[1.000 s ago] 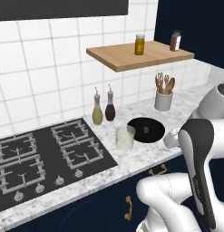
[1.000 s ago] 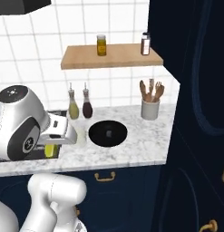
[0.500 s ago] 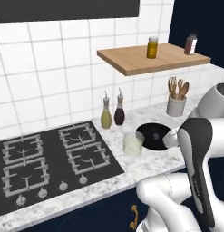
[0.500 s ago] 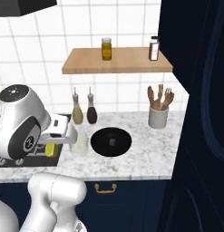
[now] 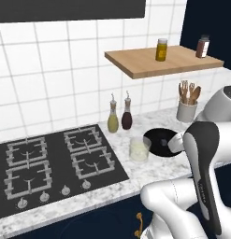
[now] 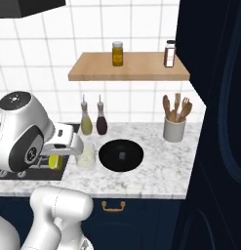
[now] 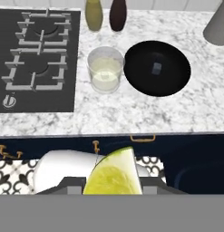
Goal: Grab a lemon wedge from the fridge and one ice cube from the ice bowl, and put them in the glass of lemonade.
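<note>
One lemon wedge (image 7: 114,174) sits pinched in your jaws, its yellow-green cut face close against the hand camera. Below it on the marble counter (image 7: 145,113) you have the glass of lemonade (image 7: 105,70), just beside the black ice bowl (image 7: 157,68), which holds a single ice cube (image 7: 156,68). Left of the glass lies the black stovetop (image 7: 36,59); two slim bottles (image 5: 119,118) stand behind.
</note>
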Tool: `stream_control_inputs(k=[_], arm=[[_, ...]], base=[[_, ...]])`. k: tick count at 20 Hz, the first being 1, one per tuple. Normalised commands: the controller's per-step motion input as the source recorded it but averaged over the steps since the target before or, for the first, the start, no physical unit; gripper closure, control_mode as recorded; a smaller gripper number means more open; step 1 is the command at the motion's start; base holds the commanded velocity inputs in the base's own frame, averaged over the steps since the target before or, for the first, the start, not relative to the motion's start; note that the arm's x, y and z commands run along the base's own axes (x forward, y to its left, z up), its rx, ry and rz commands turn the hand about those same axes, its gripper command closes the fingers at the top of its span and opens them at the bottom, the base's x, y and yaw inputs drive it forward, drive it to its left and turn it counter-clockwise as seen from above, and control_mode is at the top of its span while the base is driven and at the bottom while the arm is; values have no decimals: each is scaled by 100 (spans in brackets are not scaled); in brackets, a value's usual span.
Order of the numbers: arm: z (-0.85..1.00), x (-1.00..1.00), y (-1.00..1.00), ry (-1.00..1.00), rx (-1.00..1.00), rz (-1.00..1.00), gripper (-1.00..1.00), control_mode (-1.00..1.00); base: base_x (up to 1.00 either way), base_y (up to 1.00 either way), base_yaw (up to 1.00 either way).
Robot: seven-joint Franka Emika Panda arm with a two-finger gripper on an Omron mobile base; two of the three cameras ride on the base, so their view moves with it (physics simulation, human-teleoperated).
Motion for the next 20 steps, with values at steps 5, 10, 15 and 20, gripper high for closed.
stream_control_inputs(k=[5, 10, 15, 20], arm=[[0, 0, 0, 0, 0, 0, 100, 100], [-1, 84, 2, 2, 0, 5, 100, -100], [-12, 89, 13, -1, 0, 5, 100, -100], [-40, 63, 21, 2, 0, 3, 100, -100]], base=[[44, 0, 4], [0, 0, 0], [0, 0, 0], [0, 0, 0]])
